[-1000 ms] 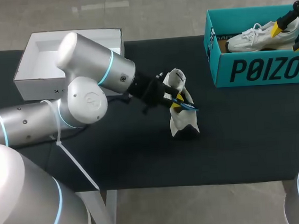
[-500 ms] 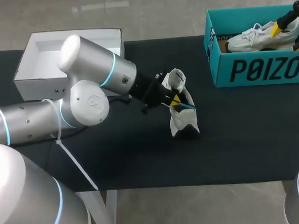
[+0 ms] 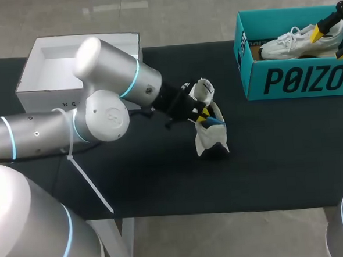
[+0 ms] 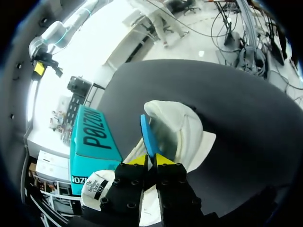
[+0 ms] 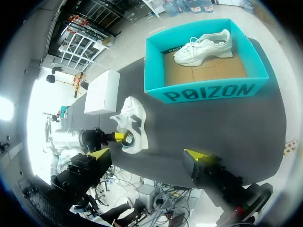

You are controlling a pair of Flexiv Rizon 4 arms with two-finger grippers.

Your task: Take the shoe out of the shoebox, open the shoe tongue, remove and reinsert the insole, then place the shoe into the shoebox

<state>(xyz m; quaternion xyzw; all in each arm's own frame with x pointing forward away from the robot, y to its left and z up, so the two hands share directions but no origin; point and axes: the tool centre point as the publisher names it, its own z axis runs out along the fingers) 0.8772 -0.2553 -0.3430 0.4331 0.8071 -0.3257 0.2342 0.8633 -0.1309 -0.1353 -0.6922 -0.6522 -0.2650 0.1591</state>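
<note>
- The shoebox (image 3: pixel 296 77), teal and lidless, stands at one end of the dark surface (image 3: pixel 278 157). Every place below is given from it.
- The shoe (image 3: pixel 209 129), white, is out of the shoebox. It stands on the surface off the box's end wall, apart from it and touching nothing of it.
- The shoe stands flat on its sole, and its opening faces up.
- The left hand (image 4: pixel 150 161) is at that opening, on the shoe's far side from the shoebox. Its two yellow tips are drawn close together and clamped on the insole (image 4: pixel 147 132) from both sides.
- The insole, blue, stands on edge; it runs from the fingers into the shoe's opening.
- A second white shoe (image 5: pixel 203 47) lies on its sole inside the shoebox, against the wall opposite the printed one.
- The right hand (image 5: pixel 147 154) is up in the air, out in front of the shoebox's printed wall. Its fingers are spread wide apart and hold nothing.
- A white box (image 3: pixel 77 64), open at the top, sits farther from the shoebox than the shoe does, past the left arm.
</note>
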